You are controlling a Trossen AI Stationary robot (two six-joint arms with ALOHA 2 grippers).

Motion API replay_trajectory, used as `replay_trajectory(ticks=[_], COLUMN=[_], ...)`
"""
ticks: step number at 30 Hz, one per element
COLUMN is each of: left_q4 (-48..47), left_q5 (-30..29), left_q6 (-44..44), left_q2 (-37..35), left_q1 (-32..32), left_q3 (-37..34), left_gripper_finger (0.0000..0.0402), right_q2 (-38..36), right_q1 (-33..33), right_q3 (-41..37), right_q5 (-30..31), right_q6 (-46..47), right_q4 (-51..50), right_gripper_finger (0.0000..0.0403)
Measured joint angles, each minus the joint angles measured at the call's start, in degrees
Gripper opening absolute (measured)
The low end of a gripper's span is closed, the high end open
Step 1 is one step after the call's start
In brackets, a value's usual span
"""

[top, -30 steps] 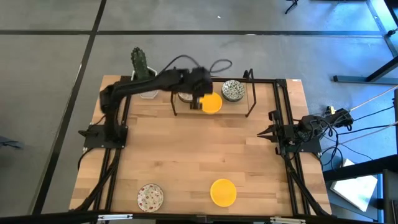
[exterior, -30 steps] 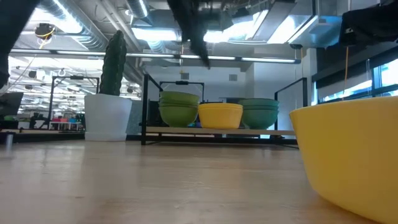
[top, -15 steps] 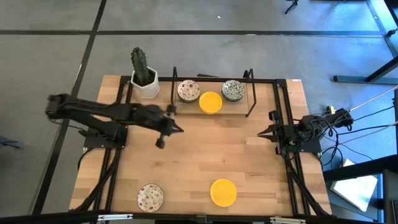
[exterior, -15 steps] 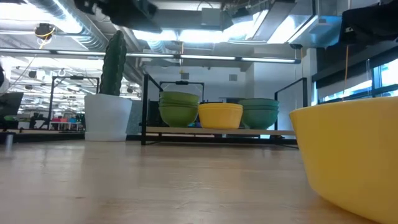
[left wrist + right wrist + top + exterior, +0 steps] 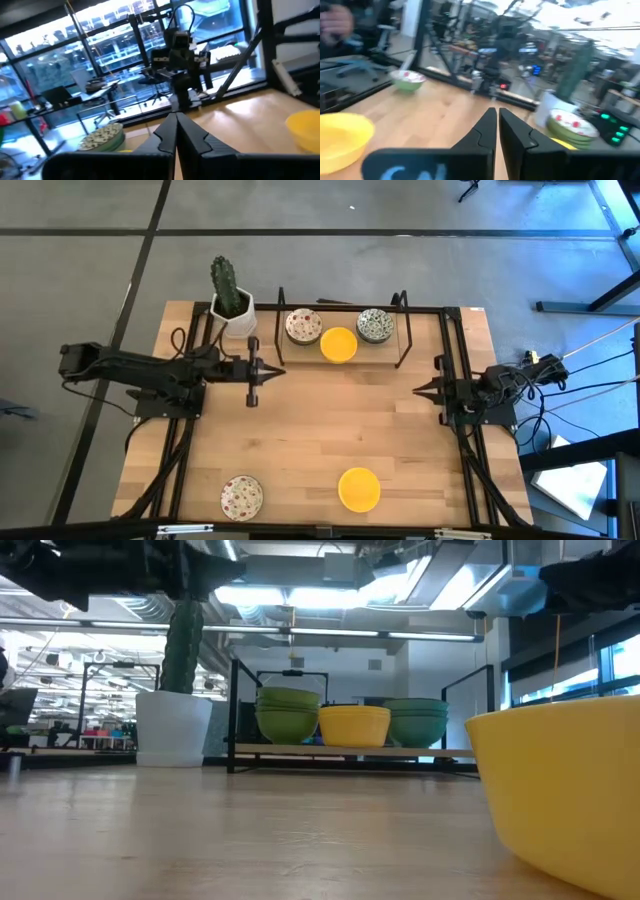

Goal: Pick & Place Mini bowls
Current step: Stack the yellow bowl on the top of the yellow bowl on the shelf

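1. Since half a second ago we see the left arm swing from a low diagonal reach toward the table's middle to a level stretch across the left side; a second ago it was over the rack. The bowls have not moved.

2. High view: the left gripper (image 5: 272, 370) points toward the right, just short of the rack (image 5: 400, 330), fingers pinched together and holding nothing. The right gripper (image 5: 420, 390) waits at the right edge, fingers also together and empty. On the rack at the far edge sit three bowls in a row: a red-speckled bowl (image 5: 302, 326), a yellow bowl (image 5: 339, 345) and a blue-green bowl (image 5: 375, 325). A cactus pot (image 5: 236, 315) stands just left of the rack. Near the front edge lie a second speckled bowl (image 5: 241, 496) and a second yellow bowl (image 5: 359, 489), well apart from each other and from both grippers.

3. Low view: we see stacks of bowls on the rack shelf (image 5: 350, 751), green-sided (image 5: 287, 713), yellow (image 5: 354, 726) and teal-sided (image 5: 418, 721), with the cactus pot (image 5: 173, 727) to their left. A yellow bowl (image 5: 565, 790) fills the right foreground. A dark arm (image 5: 100, 565) crosses the top left.

4. Left wrist view: the fingers (image 5: 165, 137) meet in a closed point. Beyond them are the right arm's base (image 5: 181, 65), a patterned bowl (image 5: 102, 136) and part of a yellow bowl (image 5: 305, 127).

5. Right wrist view: the fingers (image 5: 485, 132) are nearly touching, nothing between them. We see a yellow bowl (image 5: 342, 137), a speckled bowl (image 5: 407, 79) farther off, and speckled bowls stacked (image 5: 572, 124) beside the cactus pot (image 5: 547, 102).
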Motion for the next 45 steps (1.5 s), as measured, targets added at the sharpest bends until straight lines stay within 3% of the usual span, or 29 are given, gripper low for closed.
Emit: replay_trajectory(ticks=[4, 7, 13, 20, 25, 34, 39, 45], left_q4=[1.16, -1.52, -22.81, -8.92, 1.57, -0.57, 2.11, 2.43], left_q5=[2.8, 3.12, 3.57, 11.62, 6.97, 4.12, -4.87, -5.71], left_q6=[2.38, 1.98, -3.7, -6.44, -6.11, -5.71, -7.03, -7.56], left_q2=[0.0, -2.42, -20.99, -31.06, -30.98, -26.28, -24.92, -24.91], left_q1=[3.05, 5.74, 8.73, 7.16, 7.2, 6.98, 6.98, 6.98], left_q3=[-1.28, -2.01, -2.03, -13.46, -17.63, -17.64, -17.64, -17.64], left_gripper_finger=[0.0002, 0.0001, 0.0001, 0.0001, 0.0002, 0.0002, 0.0002, 0.0007], right_q2=[-0.01, -0.01, -0.01, -0.01, -0.01, -0.03, 0.16, 9.01], right_q1=[-0.01, 0.0, -0.01, -0.01, 0.01, 0.01, 0.0, 0.01], right_q3=[0.0, 0.0, 0.0, 0.0, 0.0, -0.02, -0.02, 5.24], right_q5=[5.0, 5.54, 5.21, 4.6, 3.92, 6.15, 7.69, 5.81], right_q6=[0.26, 1.37, 1.9, 1.07, 2.58, 3.86, 4.16, 8.27], right_q4=[0.53, 0.37, 0.14, 0.16, 1.07, 0.02, 2.47, 3.1], right_gripper_finger=[0.0022, 0.0022, 0.0022, 0.0022, 0.0015, 0.0003, 0.0005, 0.0002])
